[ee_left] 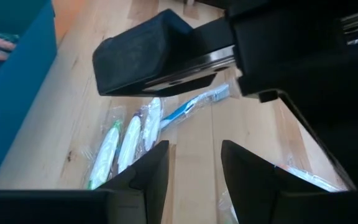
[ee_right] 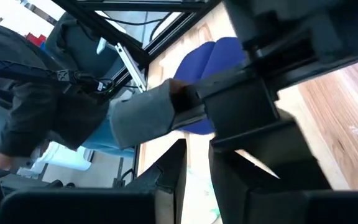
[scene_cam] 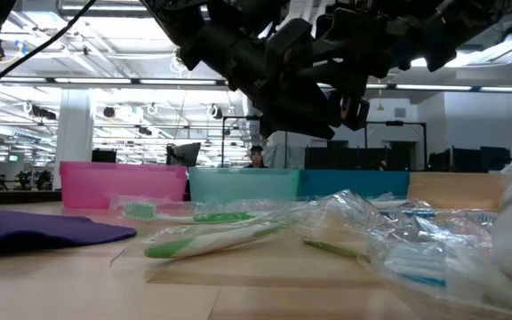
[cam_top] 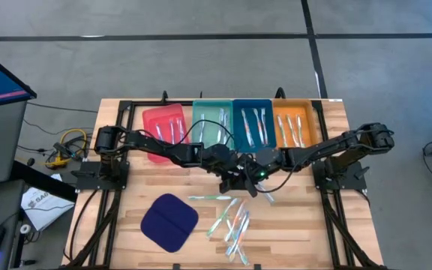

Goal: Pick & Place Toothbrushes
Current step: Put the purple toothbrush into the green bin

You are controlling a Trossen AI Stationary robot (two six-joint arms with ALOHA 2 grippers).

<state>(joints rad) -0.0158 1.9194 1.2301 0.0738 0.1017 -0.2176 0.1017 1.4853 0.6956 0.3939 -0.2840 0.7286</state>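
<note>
The left gripper (ee_left: 194,168) hangs above mid-table with its fingers (ee_left: 148,171) parted and bare wood showing in the gap, nothing gripped. The right gripper (ee_right: 196,165) meets it there, fingers set closer, most likely holding something. The high view shows both grippers nearly touching over the table (cam_top: 118,225), which neither wrist view makes plain. Wrapped toothbrushes (cam_top: 231,221) lie loose just in front of them, others already sit in the red tray (cam_top: 152,120), teal tray (cam_top: 208,109), blue tray (cam_top: 252,109) and orange tray (cam_top: 295,109). The dark blue pad (cam_top: 169,222) lies left of the pile; the low view shows a person (scene_cam: 256,156) beyond
</note>
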